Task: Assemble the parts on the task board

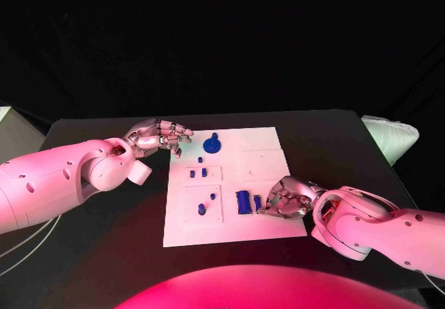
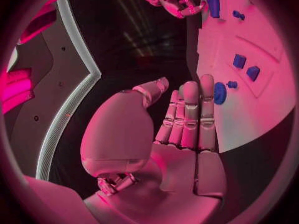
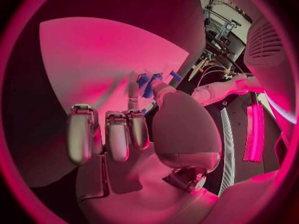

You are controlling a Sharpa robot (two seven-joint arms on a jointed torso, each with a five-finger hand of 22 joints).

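Note:
The white task board (image 1: 269,145) lies mid-table. On it are a round blue part (image 1: 212,147) at the far end, two small blue parts (image 1: 197,172) in a recessed plate, two more (image 1: 206,203) nearer me, and a taller blue block (image 1: 244,201). My left hand (image 1: 159,136) hovers at the board's far left corner; the left wrist view shows the hand (image 2: 181,129) holding nothing, fingers straight, thumb apart. My right hand (image 1: 287,198) sits at the board's near right edge, fingers curled beside a narrow blue piece (image 1: 257,202). That piece (image 3: 145,82) shows between fingertip and thumb; a grip is unclear.
A white ribbed object (image 1: 391,141) stands at the table's right edge and a pale box (image 1: 14,132) at the left edge. A thin cable (image 1: 27,241) runs under my left arm. Bare black table (image 1: 111,257) surrounds the board.

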